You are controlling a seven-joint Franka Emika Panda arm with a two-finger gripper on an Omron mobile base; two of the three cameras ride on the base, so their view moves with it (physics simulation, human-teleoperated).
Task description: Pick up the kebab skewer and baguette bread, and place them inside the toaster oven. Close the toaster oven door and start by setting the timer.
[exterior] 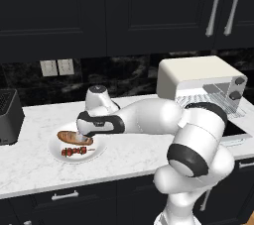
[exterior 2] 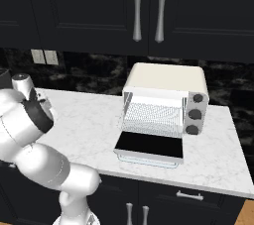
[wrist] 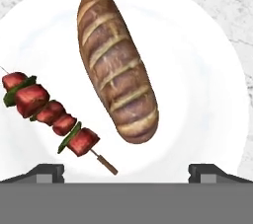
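Marble counter [exterior 2: 89,120] under dark cabinets was what I had on screen. Biggest thing on it was the toaster oven [exterior 2: 166,83], well off to the right, with the toaster oven door [exterior 2: 150,145] dropped flat toward me and the rack showing. Left of that sat a white plate [wrist: 197,70] carrying the baguette bread [wrist: 117,65], with the kebab skewer [wrist: 49,113] just beside it, not touching. My gripper [wrist: 126,171] hung right over the plate, spread wide, nothing between the tips.
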